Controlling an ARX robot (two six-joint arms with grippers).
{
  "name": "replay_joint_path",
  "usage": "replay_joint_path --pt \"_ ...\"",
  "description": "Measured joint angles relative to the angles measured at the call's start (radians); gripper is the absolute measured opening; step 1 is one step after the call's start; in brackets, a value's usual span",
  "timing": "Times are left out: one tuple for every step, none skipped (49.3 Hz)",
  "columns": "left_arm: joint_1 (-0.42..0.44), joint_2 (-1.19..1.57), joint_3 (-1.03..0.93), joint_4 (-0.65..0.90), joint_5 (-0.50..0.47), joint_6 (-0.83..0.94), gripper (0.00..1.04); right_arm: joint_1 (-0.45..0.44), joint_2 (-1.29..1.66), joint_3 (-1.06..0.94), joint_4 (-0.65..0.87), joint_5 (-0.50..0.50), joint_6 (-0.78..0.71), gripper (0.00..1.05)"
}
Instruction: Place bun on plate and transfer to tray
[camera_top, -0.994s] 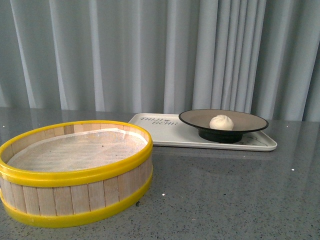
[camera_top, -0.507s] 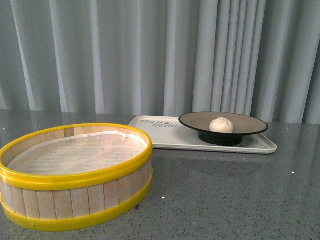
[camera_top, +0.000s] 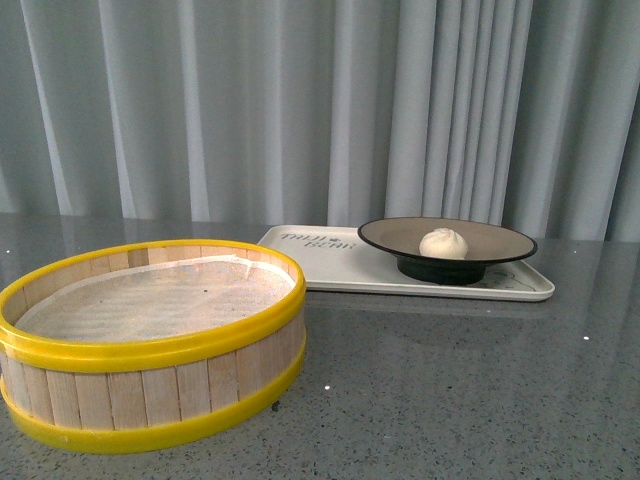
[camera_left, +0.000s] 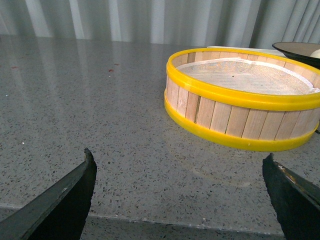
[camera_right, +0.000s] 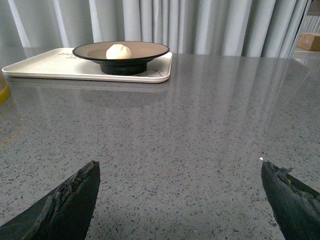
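The off-white bun (camera_top: 443, 243) (camera_right: 118, 51) rests in the middle of the black-rimmed plate (camera_top: 500, 245) (camera_right: 150, 50). That plate stands on the cream-white tray (camera_top: 330, 265) (camera_right: 45, 65) at the back of the grey table. Neither arm shows in the front view. My left gripper (camera_left: 179, 159) is open over bare table near its front edge, beside the steamer basket. Well short of the tray, my right gripper (camera_right: 180, 170) is open over bare tabletop, with nothing between its fingers.
A yellow-rimmed wooden steamer basket (camera_top: 150, 345) (camera_left: 240, 100) lined with white paper stands at the front left. Grey curtains (camera_top: 300, 100) hang behind the table. The speckled grey tabletop (camera_top: 450, 380) lies open at the front right.
The front view shifted slightly between frames. The bun, plate, tray and basket stay where they were.
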Motion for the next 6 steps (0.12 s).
replay_joint_path --pt "0.000 0.000 0.000 0.000 0.000 0.000 0.98 0.000 0.000 0.000 0.000 0.000 0.000 0.96" --pt "0.000 0.000 0.000 0.000 0.000 0.000 0.98 0.000 0.000 0.000 0.000 0.000 0.000 0.96" --pt "0.000 0.000 0.000 0.000 0.000 0.000 0.98 0.000 0.000 0.000 0.000 0.000 0.000 0.96" --pt "0.000 0.000 0.000 0.000 0.000 0.000 0.98 0.000 0.000 0.000 0.000 0.000 0.000 0.96" --pt "0.000 0.000 0.000 0.000 0.000 0.000 0.98 0.000 0.000 0.000 0.000 0.000 0.000 0.96" --pt "0.000 0.000 0.000 0.000 0.000 0.000 0.98 0.000 0.000 0.000 0.000 0.000 0.000 0.96"
